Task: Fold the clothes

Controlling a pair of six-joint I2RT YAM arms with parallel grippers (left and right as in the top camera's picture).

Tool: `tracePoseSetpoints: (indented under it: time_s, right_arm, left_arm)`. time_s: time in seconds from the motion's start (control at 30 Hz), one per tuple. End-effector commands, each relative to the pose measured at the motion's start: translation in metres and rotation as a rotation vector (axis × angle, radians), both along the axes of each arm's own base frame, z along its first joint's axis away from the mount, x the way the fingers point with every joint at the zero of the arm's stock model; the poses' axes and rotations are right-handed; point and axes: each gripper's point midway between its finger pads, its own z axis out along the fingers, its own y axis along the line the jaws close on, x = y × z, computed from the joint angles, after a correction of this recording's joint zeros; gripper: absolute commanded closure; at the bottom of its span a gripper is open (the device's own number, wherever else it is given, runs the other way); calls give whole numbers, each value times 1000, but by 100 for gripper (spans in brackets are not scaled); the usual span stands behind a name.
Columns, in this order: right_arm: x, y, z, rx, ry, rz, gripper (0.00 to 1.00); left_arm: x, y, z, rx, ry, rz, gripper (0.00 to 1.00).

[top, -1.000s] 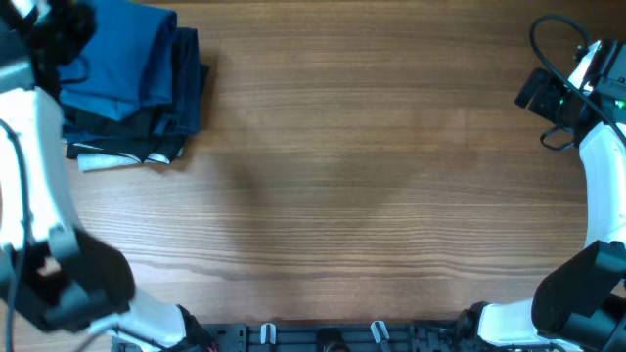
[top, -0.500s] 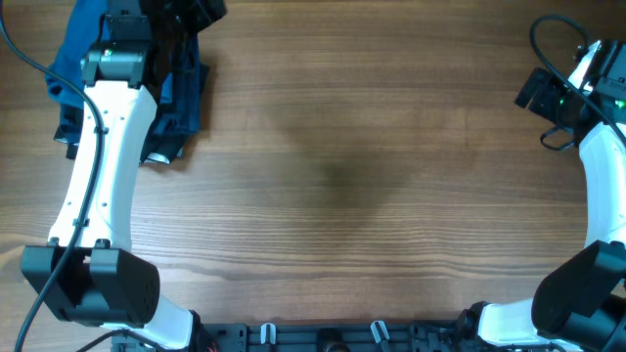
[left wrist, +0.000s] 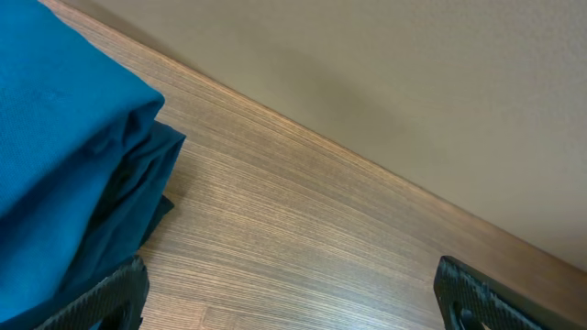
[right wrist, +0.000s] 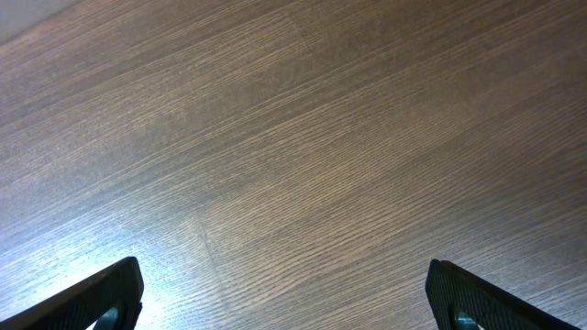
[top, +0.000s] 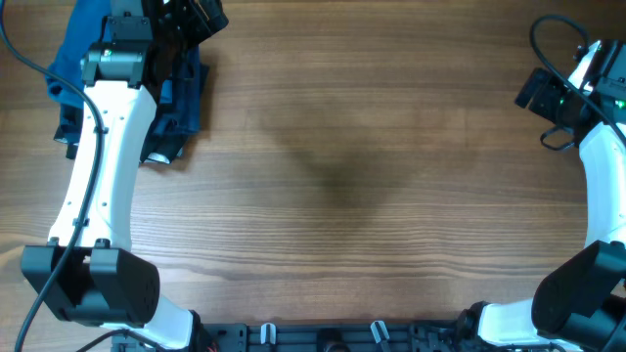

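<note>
Up at 10 o'clock on the table [top: 342,176], got the clothes [top: 186,98] stacked, left tool [left wrist: 293,298] spread wide beside them, pinching nothing. Right tool [right wrist: 293,293] spread too, 2 o'clock. Probably best to grab only the top layer's edge.

At ten o'clock in my overhead view, the folded fabric stack of clothes [top: 64,54] is bright teal-blue on top and dark navy beneath, with a pale edge. The brown wooden table [top: 342,196] has fine, straight grain. The left robot arm [top: 98,176] and right robot arm [top: 602,196] are white with black joints. The plain wall [left wrist: 413,73] is beige.
</note>
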Motion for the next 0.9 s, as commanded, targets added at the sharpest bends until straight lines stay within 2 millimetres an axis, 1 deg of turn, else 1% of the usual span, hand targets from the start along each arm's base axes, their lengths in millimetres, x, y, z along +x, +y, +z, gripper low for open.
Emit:
tracePoseSetpoints:
  time_s: [0.0,0.07,0.1,0.17,0.2,0.23,0.27,0.3,0.37,0.4,0.47,0.53,0.6,0.63,0.7,0.77,0.83,0.87]
  right_arm:
    - [2,0,-1,-4,3,-19,1]
    - [0,0,10,-13,-20,-19,0]
    - [-2,2,23,-23,-49,-18,0]
    - [-7,8,55,-49,-125,-7,0]
    - [-17,18,93,-78,-217,6,0]
    - [-22,22,109,-91,-254,12,0]
    - [-32,30,135,-111,-322,23,0]
    - [-39,35,150,-122,-359,30,1]
    - [-60,53,189,-149,-469,59,0]
    - [-74,67,212,-162,-537,87,1]
    - [-99,92,243,-170,-641,144,0]
    - [-124,120,268,-163,-733,219,0]
    - [-153,143,285,-147,-811,292,1]
    - [-169,150,295,-144,-859,315,0]
    - [-198,159,306,-131,-934,353,0]
    - [-222,165,306,-118,-989,389,1]
    - [-239,168,297,-111,-1017,411,0]
    - [-244,168,288,-111,-1020,410,0]
  left_arm:
    - [0,2,0,9,-3,9,0]
    - [0,2,0,9,-3,9,0]
    - [0,2,0,9,-3,9,0]
    - [0,2,0,9,-3,9,0]
    - [0,2,0,9,-3,9,0]
    - [0,2,0,9,-3,9,0]
    - [0,2,0,9,-3,9,0]
    - [0,2,0,9,-3,9,0]
    - [0,2,0,9,-3,9,0]
    - [0,2,0,9,-3,9,0]
    - [0,2,0,9,-3,9,0]
    - [0,2,0,9,-3,9,0]
    - [0,2,0,9,-3,9,0]
    - [0,2,0,9,-3,9,0]
    - [0,2,0,9,-3,9,0]
    - [0,2,0,9,-3,9,0]
    - [0,2,0,9,-3,9,0]
    - [0,2,0,9,-3,9,0]
